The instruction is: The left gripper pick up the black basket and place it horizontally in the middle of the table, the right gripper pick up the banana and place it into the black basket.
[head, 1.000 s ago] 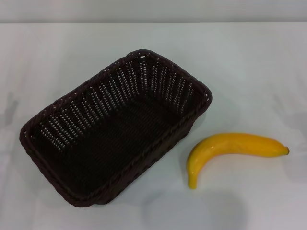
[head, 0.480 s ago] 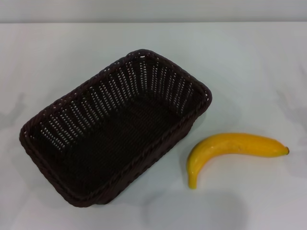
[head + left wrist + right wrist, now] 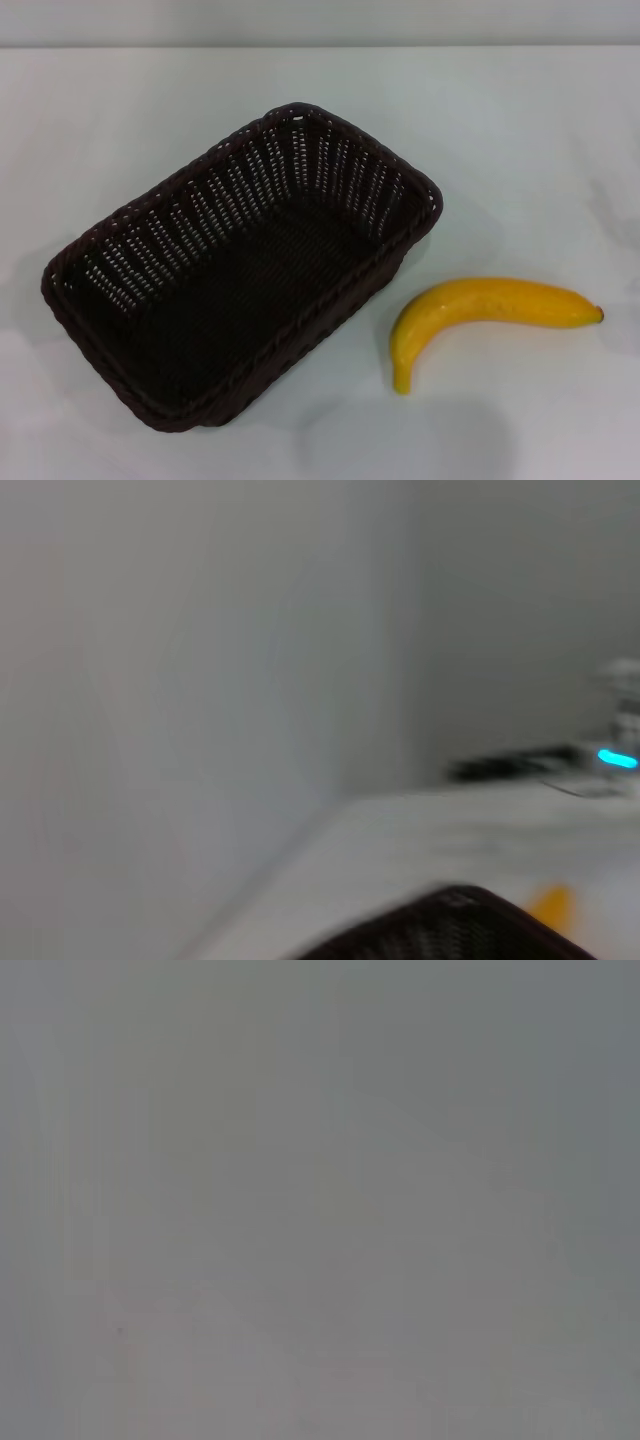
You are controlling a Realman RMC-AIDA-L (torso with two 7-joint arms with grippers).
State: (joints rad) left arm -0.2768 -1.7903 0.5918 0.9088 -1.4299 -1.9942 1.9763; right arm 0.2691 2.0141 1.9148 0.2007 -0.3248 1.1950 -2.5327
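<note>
The black basket [image 3: 240, 270] sits on the white table [image 3: 520, 130], turned diagonally, left of centre in the head view, and holds nothing. The yellow banana [image 3: 480, 315] lies on the table just right of the basket, apart from it, its dark tip to the right. The left wrist view shows the basket's rim [image 3: 450, 930] and a bit of the banana [image 3: 550, 904] low in the picture. Neither gripper shows in the head view. The right wrist view shows only plain grey.
The table's far edge [image 3: 320, 47] meets a grey wall. In the left wrist view the right arm, with a blue light [image 3: 615, 759] and a dark gripper, shows far off across the table.
The basket and banana have not moved. Faint shadows on the table at the left and right edges have shifted.
</note>
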